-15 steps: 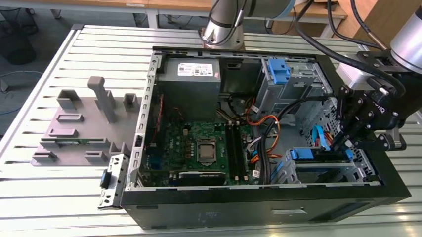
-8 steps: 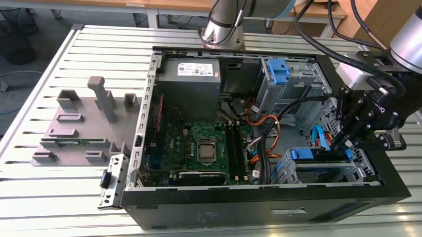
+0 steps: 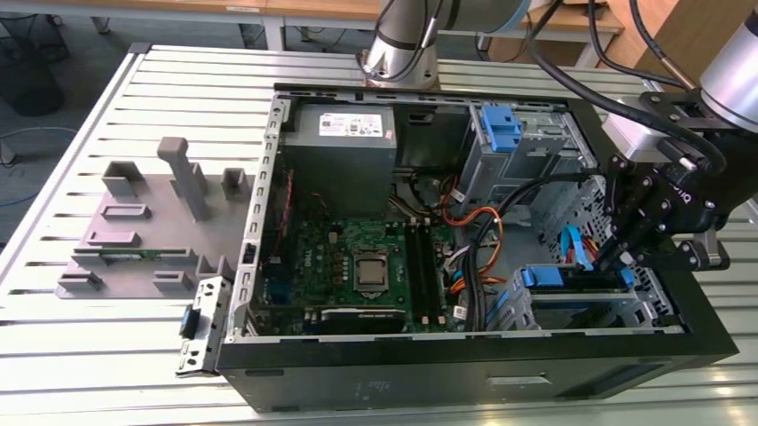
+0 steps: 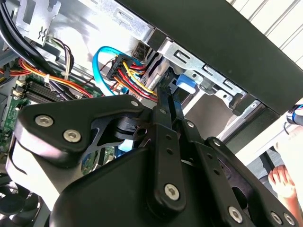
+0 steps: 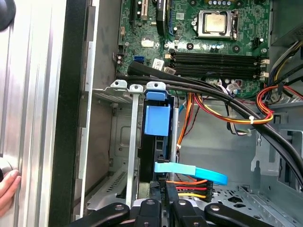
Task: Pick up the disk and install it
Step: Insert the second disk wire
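While the gripper hangs over the drive cage, the disk sits inside.

It stands on edge in a slot near the computer case's front corner, right below the fingers, which seem closed narrow around its end.

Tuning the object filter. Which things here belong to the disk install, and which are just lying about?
Job: flat disk with blue plastic rails, standing in the silver metal drive cage; black gripper at that cage; open black computer case.
Lying about: grey plastic stand with upright posts; grey power-supply box with white sticker; a person's hand by the case.
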Controlling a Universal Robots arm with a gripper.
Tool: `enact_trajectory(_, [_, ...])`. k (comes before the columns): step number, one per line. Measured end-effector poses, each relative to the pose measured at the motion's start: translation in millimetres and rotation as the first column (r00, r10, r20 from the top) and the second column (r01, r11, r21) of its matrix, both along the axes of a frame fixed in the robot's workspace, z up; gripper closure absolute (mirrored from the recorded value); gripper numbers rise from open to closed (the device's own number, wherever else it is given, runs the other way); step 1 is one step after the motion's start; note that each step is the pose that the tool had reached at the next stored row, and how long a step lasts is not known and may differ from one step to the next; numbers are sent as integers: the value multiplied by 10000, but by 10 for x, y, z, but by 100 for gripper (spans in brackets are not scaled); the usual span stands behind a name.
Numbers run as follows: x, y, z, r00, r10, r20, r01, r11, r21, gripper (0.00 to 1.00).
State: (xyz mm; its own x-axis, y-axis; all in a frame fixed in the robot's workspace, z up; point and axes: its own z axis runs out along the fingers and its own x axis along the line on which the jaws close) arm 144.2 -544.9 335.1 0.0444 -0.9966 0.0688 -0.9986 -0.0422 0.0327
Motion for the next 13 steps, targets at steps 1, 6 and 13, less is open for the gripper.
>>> enact_trajectory(1, [0, 0, -1, 10000, 2, 17, -2, 10000, 1, 84])
enact_trajectory(6, [-4, -1, -1, 10000, 2, 46, -2, 10000, 2, 84])
enact_trajectory(13, [-16, -1, -1, 10000, 2, 81, -2, 10000, 2, 84])
